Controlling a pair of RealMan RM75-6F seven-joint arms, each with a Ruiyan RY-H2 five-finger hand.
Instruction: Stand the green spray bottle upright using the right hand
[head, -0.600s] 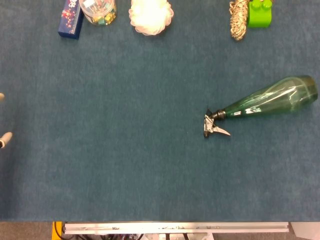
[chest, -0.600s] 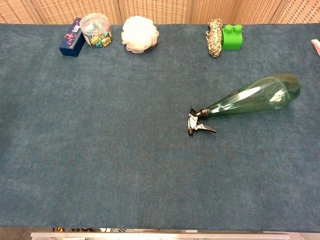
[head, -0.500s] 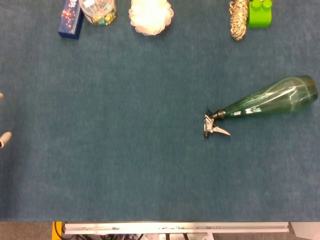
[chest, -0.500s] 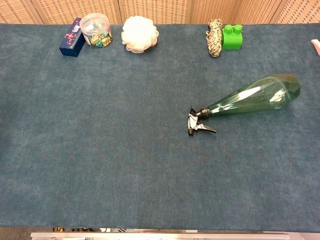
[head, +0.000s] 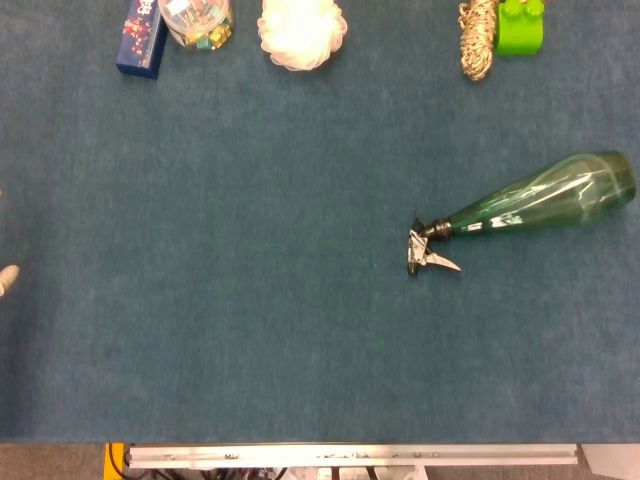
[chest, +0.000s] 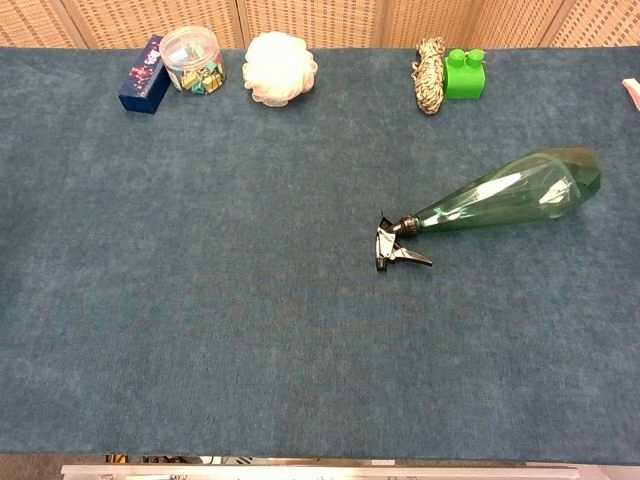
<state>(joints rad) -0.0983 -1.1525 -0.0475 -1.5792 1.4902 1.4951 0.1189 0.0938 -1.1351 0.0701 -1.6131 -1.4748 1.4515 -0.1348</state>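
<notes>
The green spray bottle (head: 545, 203) lies on its side at the right of the blue table cloth. Its wide base points right and slightly away, and its black and silver trigger head (head: 428, 251) points toward the table's middle. In the chest view the same bottle (chest: 510, 193) lies free, with nothing touching it. Of my left hand (head: 5, 279) only a pale fingertip shows at the far left edge of the head view, far from the bottle. My right hand does not show as a hand in either view.
Along the far edge stand a dark blue box (chest: 142, 74), a clear jar of clips (chest: 192, 60), a white bath puff (chest: 280, 67), a coiled rope (chest: 430, 61) and a green block (chest: 463, 74). A small pink shape (chest: 632, 92) pokes in at the right edge.
The left hand's fingertips have slipped further off the left edge of the head view. The bottle has not moved.
</notes>
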